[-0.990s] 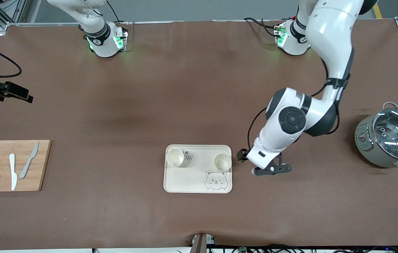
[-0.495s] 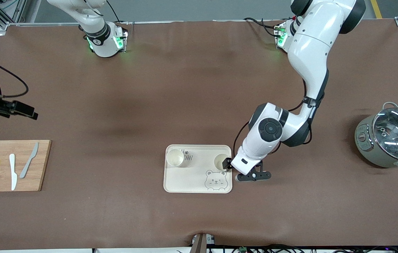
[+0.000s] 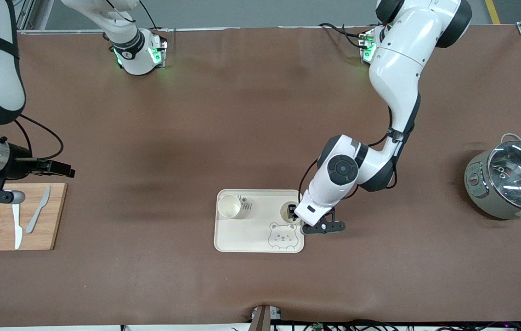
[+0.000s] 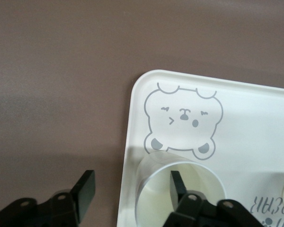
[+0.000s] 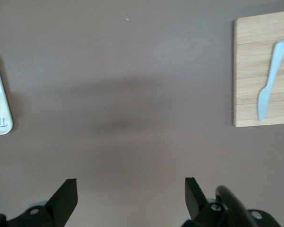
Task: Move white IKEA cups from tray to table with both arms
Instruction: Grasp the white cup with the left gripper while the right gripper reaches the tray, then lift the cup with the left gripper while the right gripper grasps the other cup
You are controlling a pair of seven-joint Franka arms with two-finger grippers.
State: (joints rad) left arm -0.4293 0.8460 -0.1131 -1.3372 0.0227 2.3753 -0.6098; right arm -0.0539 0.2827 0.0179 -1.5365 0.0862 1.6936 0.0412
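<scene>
Two white IKEA cups stand upright on the cream bear-print tray [image 3: 260, 241]. One cup [image 3: 229, 206] is at the tray corner toward the right arm's end. The other cup [image 3: 285, 210] is at the corner toward the left arm's end, partly hidden by my left gripper [image 3: 298, 215]. In the left wrist view my left gripper [image 4: 131, 189] is open and straddles this cup's [image 4: 154, 189] wall: one finger is inside the cup, the other outside it past the tray [image 4: 255, 137] edge. My right gripper [image 3: 63, 171] is open and empty over bare table by the cutting board; it also shows in the right wrist view [image 5: 131, 196].
A wooden cutting board [image 3: 56, 216] with two lemon slices, a white knife and a grey knife lies at the right arm's end; it also shows in the right wrist view [image 5: 255, 66]. A grey pot with a glass lid [image 3: 513, 181] stands at the left arm's end.
My left arm has moved toward the tray and lowered its open gripper around the wall of the cup nearest it. My right arm has swung in toward the cutting board.
</scene>
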